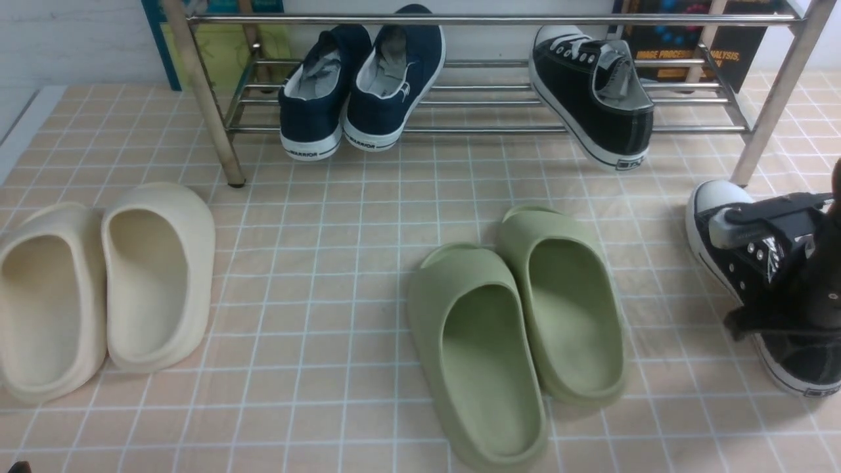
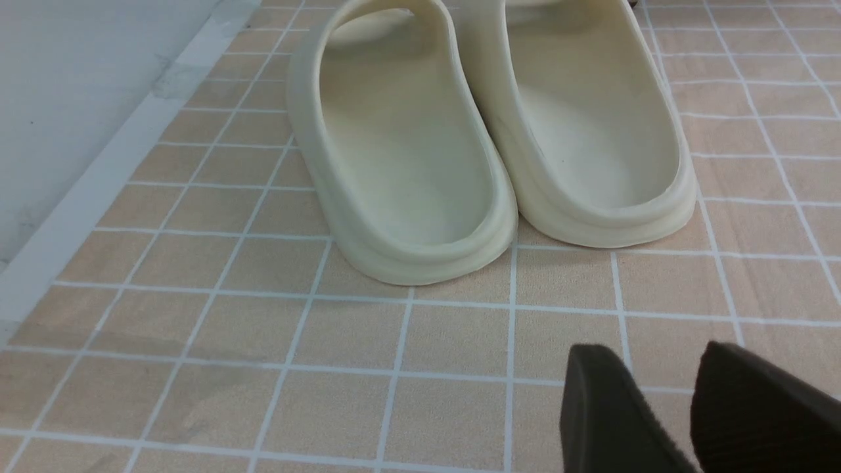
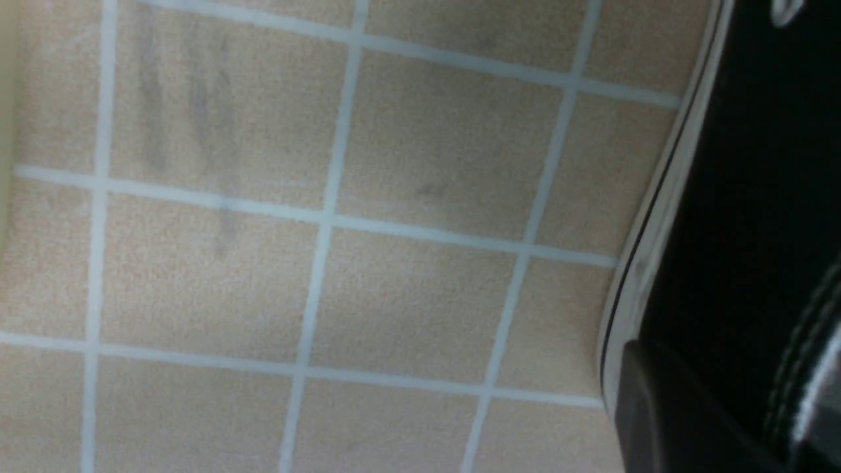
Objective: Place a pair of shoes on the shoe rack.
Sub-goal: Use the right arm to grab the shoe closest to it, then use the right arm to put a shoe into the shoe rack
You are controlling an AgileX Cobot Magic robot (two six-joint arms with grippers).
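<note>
The silver shoe rack (image 1: 499, 20) spans the back of the tiled mat. One black shoe (image 1: 591, 98) of the pair lies on its right part, toe to the back, heel hanging over the front bar. The other black shoe (image 1: 742, 263) stands on the mat at the far right, toe cap near the rack's right front leg. My right gripper (image 1: 749, 322) is shut on its side wall. In the right wrist view one finger (image 3: 657, 420) presses the outside of that shoe (image 3: 755, 164). My left gripper (image 2: 654, 351) hangs open over bare mat, holding nothing.
Two navy sneakers (image 1: 358, 85) sit on the rack's left half. Cream slippers (image 1: 105, 282) lie at the left, just ahead of my left gripper (image 2: 493, 131). Green slippers (image 1: 519, 328) lie in the middle. The mat's left edge (image 2: 85, 197) meets grey floor.
</note>
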